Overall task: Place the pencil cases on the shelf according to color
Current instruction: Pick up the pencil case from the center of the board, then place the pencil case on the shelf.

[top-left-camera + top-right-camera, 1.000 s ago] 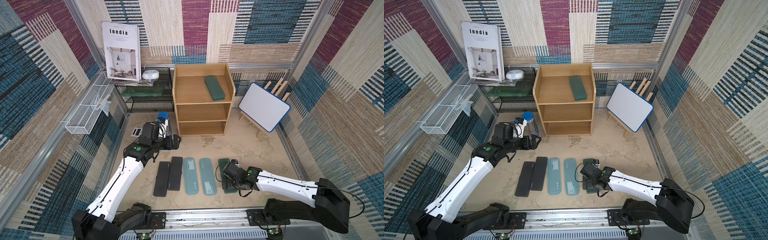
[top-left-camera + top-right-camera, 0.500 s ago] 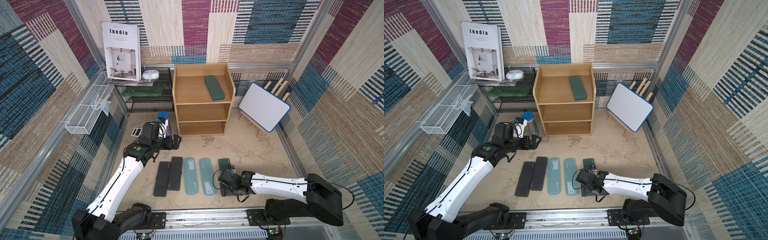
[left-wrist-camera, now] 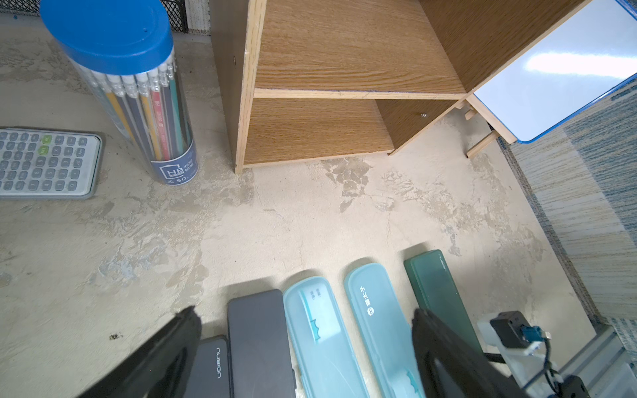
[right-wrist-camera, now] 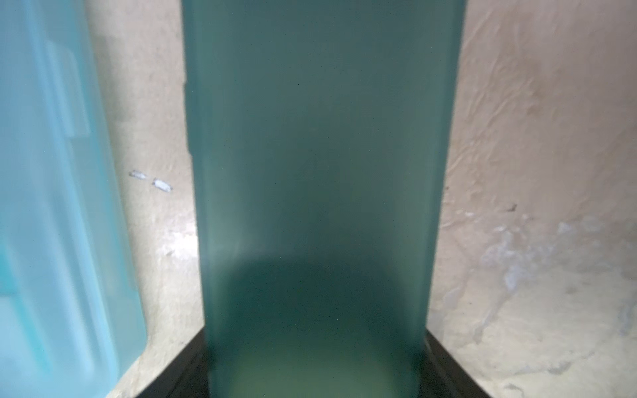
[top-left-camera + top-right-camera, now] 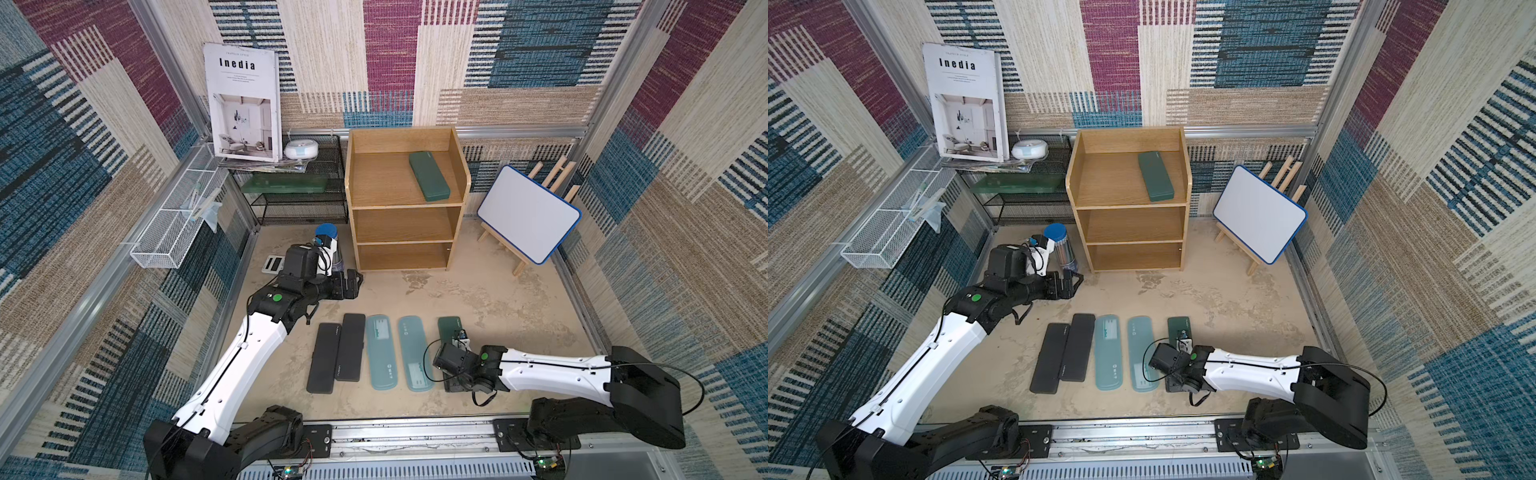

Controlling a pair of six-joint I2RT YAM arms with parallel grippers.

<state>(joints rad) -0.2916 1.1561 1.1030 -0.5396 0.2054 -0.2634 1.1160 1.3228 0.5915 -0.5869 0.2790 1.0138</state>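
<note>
Five pencil cases lie in a row on the floor: two black (image 5: 324, 357) (image 5: 349, 347), two light blue (image 5: 380, 351) (image 5: 413, 353) and a dark green one (image 5: 451, 330). A second dark green case (image 5: 429, 176) rests on the top tier of the wooden shelf (image 5: 457, 166). My right gripper (image 4: 317, 372) sits low at the near end of the floor's green case (image 4: 320, 155), with a black jaw pressed against each long side. My left gripper (image 5: 353, 284) hovers open above the floor in front of the shelf, nothing between its fingers (image 3: 186, 330).
A blue-capped pencil tube (image 3: 131, 103) and a grey calculator (image 3: 44, 162) stand just left of the shelf, near my left gripper. A whiteboard on an easel (image 5: 528, 214) is right of the shelf. A black wire rack (image 5: 295, 195) and white wire basket (image 5: 174, 232) line the back left.
My right gripper slid back toward the near end of the floor's green case, and its jaws closed in onto the case's sides. The left arm has not moved.
</note>
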